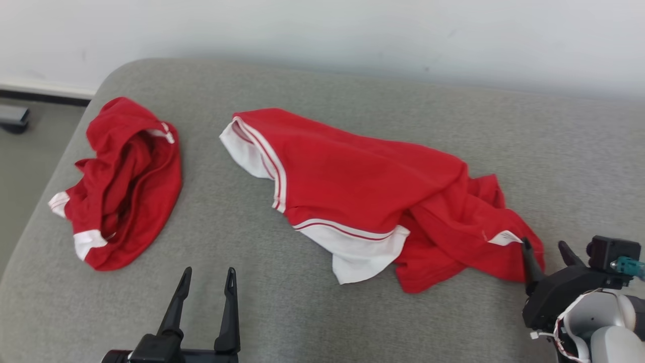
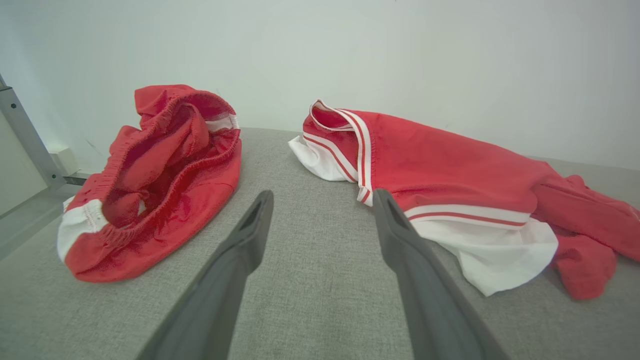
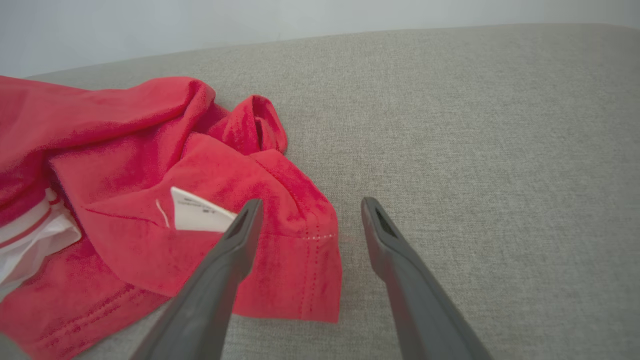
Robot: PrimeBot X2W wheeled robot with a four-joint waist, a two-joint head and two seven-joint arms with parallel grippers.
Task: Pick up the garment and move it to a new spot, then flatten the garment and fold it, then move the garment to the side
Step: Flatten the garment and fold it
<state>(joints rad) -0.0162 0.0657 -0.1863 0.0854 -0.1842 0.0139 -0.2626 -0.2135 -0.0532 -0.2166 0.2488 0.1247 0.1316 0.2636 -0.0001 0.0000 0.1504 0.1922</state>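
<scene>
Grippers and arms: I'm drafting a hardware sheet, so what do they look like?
The left gripper and right gripper each have two long, tapering dark grey fingers on a black base. The right wrist carries a black box with a teal connector, thin red-and-white wires and a pale forearm shell.

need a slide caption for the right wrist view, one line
Open right tool at the hemmed corner of a crumpled red shirt, white label showing, on a grey fabric-covered table.

Left pincer (image 2: 322,195) (spread) aimed between shirt (image 2: 450,170), shorts (image 2: 165,200).
</scene>
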